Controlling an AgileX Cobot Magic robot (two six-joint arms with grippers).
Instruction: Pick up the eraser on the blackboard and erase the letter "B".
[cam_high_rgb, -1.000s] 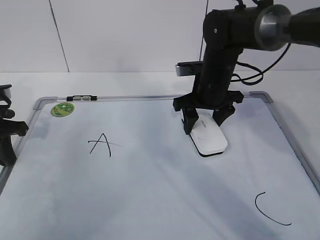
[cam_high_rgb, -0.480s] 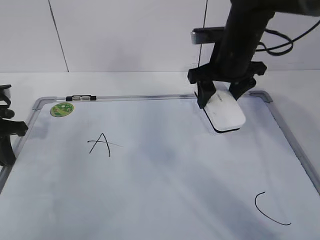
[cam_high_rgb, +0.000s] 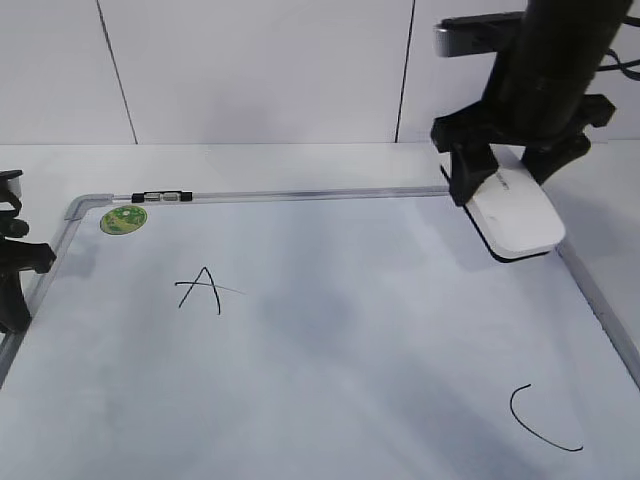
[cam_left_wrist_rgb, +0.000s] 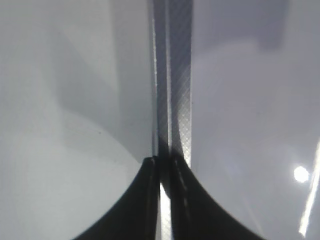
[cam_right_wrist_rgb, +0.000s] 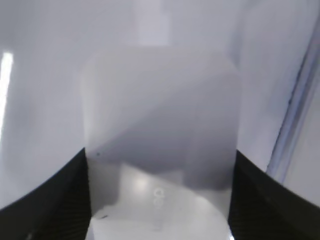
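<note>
My right gripper (cam_high_rgb: 507, 180) is shut on the white eraser (cam_high_rgb: 515, 217) and holds it in the air over the far right corner of the whiteboard (cam_high_rgb: 330, 350). In the right wrist view the eraser (cam_right_wrist_rgb: 160, 125) fills the space between the two black fingers (cam_right_wrist_rgb: 159, 160), grey lettering up. No letter "B" shows anywhere on the board. My left gripper (cam_high_rgb: 12, 290) sits at the board's left edge; its fingers (cam_left_wrist_rgb: 162, 167) are together over the grey frame (cam_left_wrist_rgb: 175, 75) and hold nothing.
A black "A" (cam_high_rgb: 200, 290) is at the board's left and a black "C" (cam_high_rgb: 540, 420) at its near right. A round green sticker (cam_high_rgb: 124, 219) sits in the far left corner. A white wall stands behind the table.
My right gripper has lifted the eraser off the board's far middle and carried it up and to the right, over the far right corner. The left arm has not moved.
</note>
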